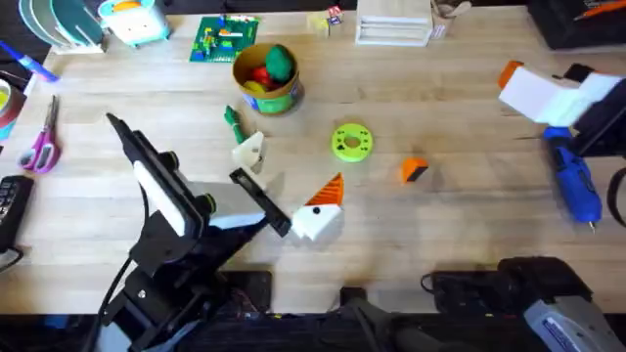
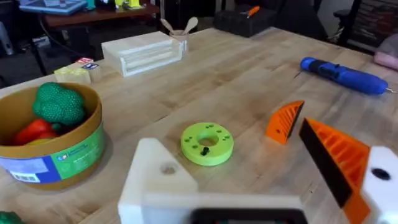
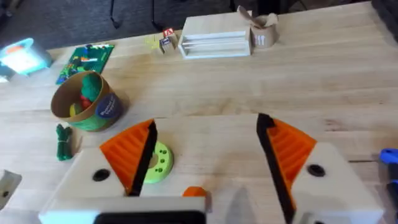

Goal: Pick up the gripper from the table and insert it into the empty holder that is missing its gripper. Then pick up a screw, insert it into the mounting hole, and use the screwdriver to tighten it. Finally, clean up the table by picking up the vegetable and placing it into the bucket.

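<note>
Light wooden table (image 1: 440, 235), bearing everything else.

Left gripper (image 1: 284, 184), reaching in from the lower left toward the middle of the table, spread wide open and holding nothing. One finger faced with an orange ribbed pad (image 2: 339, 158). The other formed by the bare off-white triangular plastic holder (image 1: 250, 151), with a small round hole on its upper face in the left wrist view and no orange pad on it.

Right gripper (image 3: 206, 132), raised above the right side of the table, fingers parted, each carrying an orange ribbed pad, nothing between them.

Short round yellow-olive bucket (image 1: 266, 86), standing upright toward the far left of centre, already holding a rounder green, a red and a yellow toy vegetable.

Bright blue pen-shaped screwdriver (image 1: 575, 181), lying flat near the right edge, thin metal tip pointing toward the near side, well apart from both grippers.

Lime green flat round disc (image 1: 352, 142), lying at mid-table between bucket and screwdriver, with a small dark item on top, too small to identify.

Small orange ribbed plastic gripper wedge (image 1: 414, 170), lying loose on the table just to the right of the disc, apart from the holder.

Small dark green elongated toy vegetable (image 1: 233, 122), lying on the table just in front of the bucket, outside it, close by the holder's tip.
</note>
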